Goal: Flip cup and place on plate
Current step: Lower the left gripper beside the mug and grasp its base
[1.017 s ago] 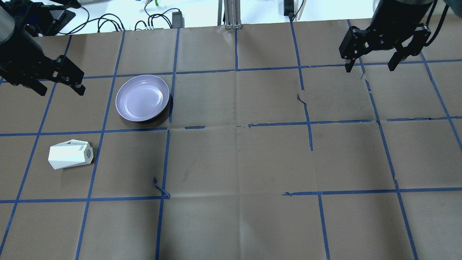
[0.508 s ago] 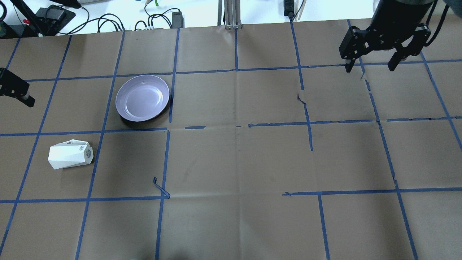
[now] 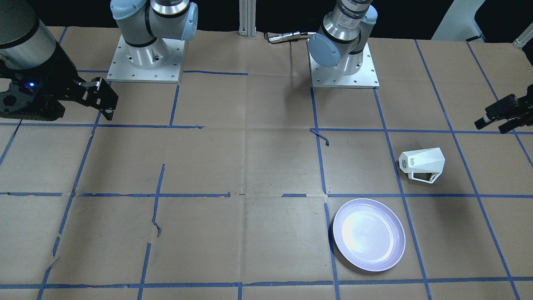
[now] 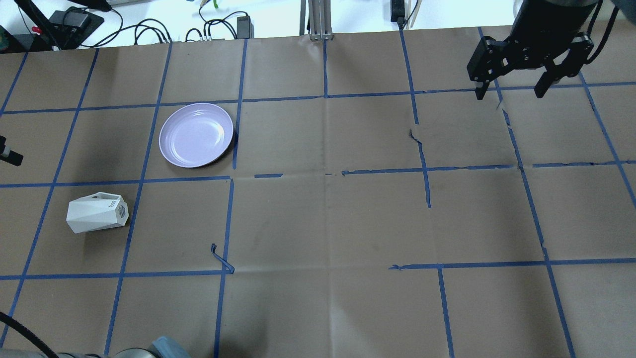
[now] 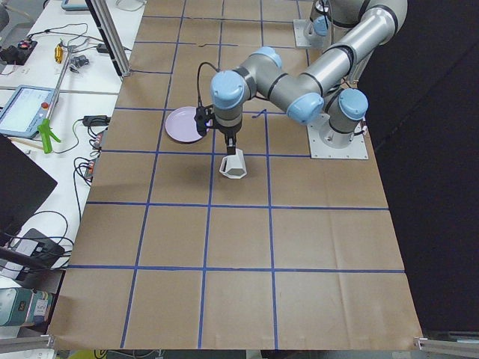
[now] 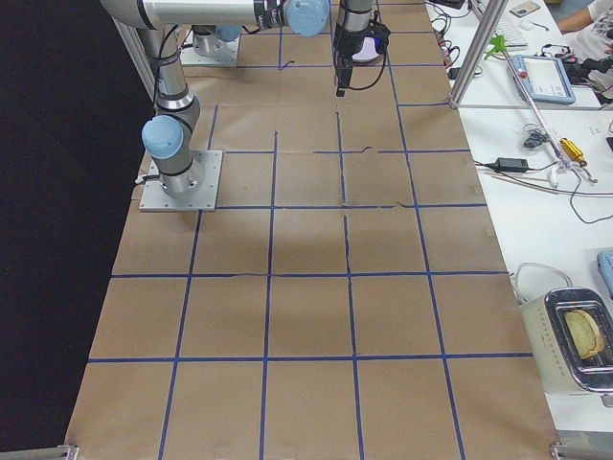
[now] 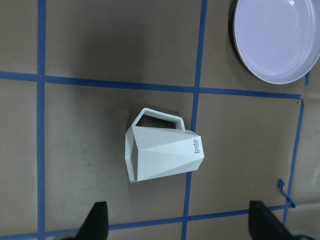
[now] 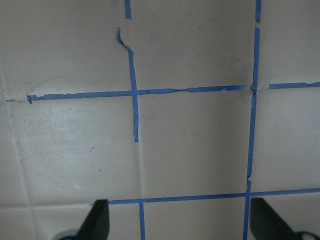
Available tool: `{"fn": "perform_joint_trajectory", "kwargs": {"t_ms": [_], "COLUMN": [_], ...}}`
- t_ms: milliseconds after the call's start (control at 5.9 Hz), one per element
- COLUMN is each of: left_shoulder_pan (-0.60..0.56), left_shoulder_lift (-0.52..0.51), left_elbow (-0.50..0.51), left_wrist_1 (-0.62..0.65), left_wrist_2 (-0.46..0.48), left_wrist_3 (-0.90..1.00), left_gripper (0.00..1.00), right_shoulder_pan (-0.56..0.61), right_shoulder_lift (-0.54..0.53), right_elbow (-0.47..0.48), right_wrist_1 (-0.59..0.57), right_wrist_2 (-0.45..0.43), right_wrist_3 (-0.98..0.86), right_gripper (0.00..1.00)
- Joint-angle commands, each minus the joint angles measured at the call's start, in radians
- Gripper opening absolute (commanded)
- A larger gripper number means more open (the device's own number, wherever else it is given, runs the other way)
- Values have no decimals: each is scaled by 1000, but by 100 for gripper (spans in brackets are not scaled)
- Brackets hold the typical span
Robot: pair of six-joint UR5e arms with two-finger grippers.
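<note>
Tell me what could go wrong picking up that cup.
The cup lies on its side; its slanted facets could slip or spin as the open left tool closes. Its handle sticks out sideways, so a finger might snag it. The plate sits apart; a loose grip could drop the cup midway.

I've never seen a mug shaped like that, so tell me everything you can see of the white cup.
The cup is small, matte white and faceted, with flat angular panels; it looks ceramic. It lies on its side on the paper-covered table, its base end by a blue tape line, a small dark printed mark on the base. Its squared open handle sticks out sideways, away from the robot. Only the table touches it; the plate sits apart.
</note>
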Motion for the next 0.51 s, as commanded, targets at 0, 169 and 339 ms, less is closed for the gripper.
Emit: {"fn": "perform_joint_trajectory", "kwargs": {"t_ms": [0,169,339], "left_shoulder_pan": [83,112,131], "left_shoulder_lift": [-139,-196,-254], "left_elbow": [0,-6,-10], "left_wrist_1": [-2,-7,-22], "left_wrist_2": [-129,-163,-242], "left_wrist_3": [183,255,343], "left_gripper": [98,98,98], "right_shoulder_pan": [0,0,0], "right_shoulder_lift": [0,0,0], "right_elbow": [0,0,0], "right_wrist_1": [0,0,0], "right_wrist_2": [0,0,0], "right_wrist_3": [0,0,0], "right_gripper": [100,100,100]}}
